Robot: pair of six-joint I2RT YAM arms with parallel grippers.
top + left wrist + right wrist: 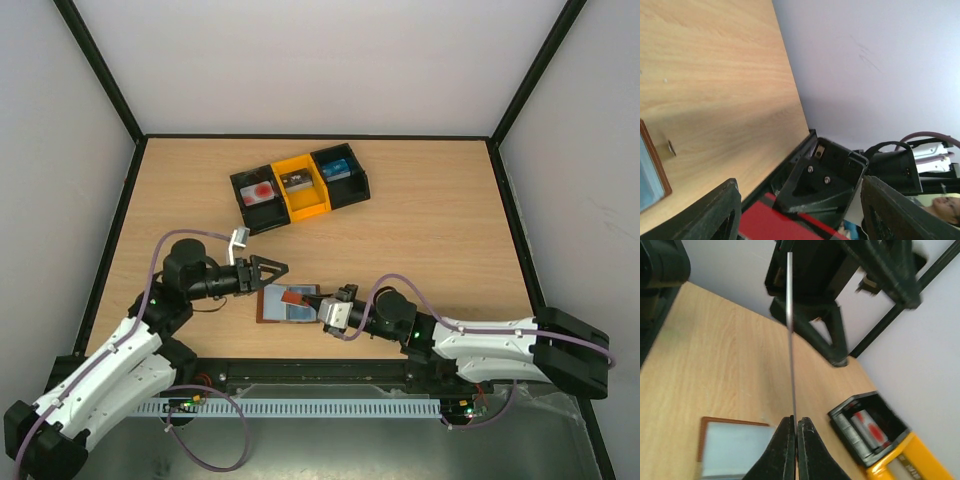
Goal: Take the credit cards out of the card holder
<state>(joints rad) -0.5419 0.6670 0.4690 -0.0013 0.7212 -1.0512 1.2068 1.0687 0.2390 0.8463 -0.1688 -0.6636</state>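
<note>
Wood makes up the table, with pale walls and black posts round it. A black-and-yellow tray with three parts sits at 12 o'clock from the card holder, well apart from it. The whitish card with the red round mark lies in the tray's left black part.

The card holder lies open and flat near the front edge, blue-grey side up. The right gripper is at 3 o'clock from it. Its fingers are pressed tight on the red card. The right wrist view shows that card edge-on, sticking straight out from the fingertips. The card is well above the card holder, not touching it.

The left gripper hangs at 11 o'clock from the card holder. Its fingers are wide apart, and the red card shows between them.
</note>
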